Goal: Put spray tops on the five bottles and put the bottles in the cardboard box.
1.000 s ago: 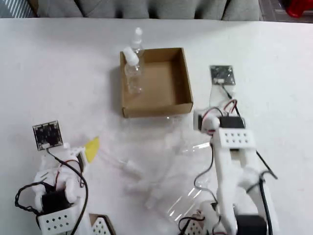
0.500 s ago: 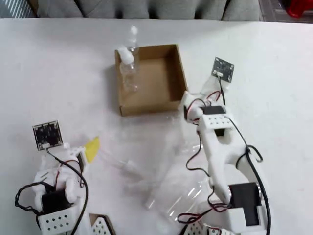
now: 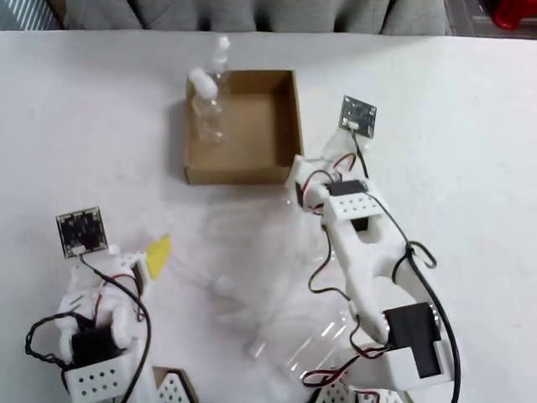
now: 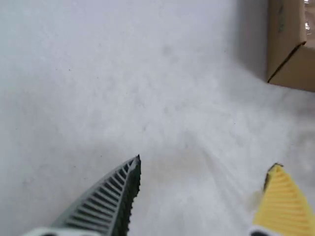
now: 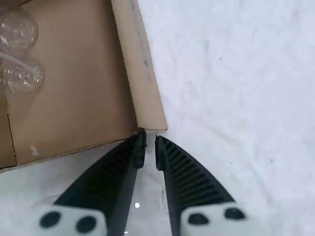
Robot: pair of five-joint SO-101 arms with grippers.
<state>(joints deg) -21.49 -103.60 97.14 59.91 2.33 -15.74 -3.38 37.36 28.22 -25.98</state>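
The cardboard box (image 3: 252, 134) lies open near the table's far middle. Two clear bottles with white spray tops (image 3: 207, 96) stand inside it along its left wall; the right wrist view has them as round clear shapes (image 5: 19, 49). My right gripper (image 3: 296, 180) is shut, its dark tips (image 5: 147, 140) against the box's near right corner (image 5: 150, 123), holding nothing. Several clear bottles (image 3: 252, 306) lie loose on the table between the arms. My left gripper (image 3: 143, 256) rests at the near left, open and empty (image 4: 204, 169), with one yellow finger (image 4: 280, 196).
A corner of the box (image 4: 290, 44) shows far off in the left wrist view. Small square boards sit by each arm, one at the left (image 3: 81, 231) and one at the right (image 3: 357, 116). A grey couch edge (image 3: 252, 15) runs behind the table.
The right arm swung left and forward with its shut tips against the box's corner. The box slid left and farther away with the two bottles in it. The left arm kept still.
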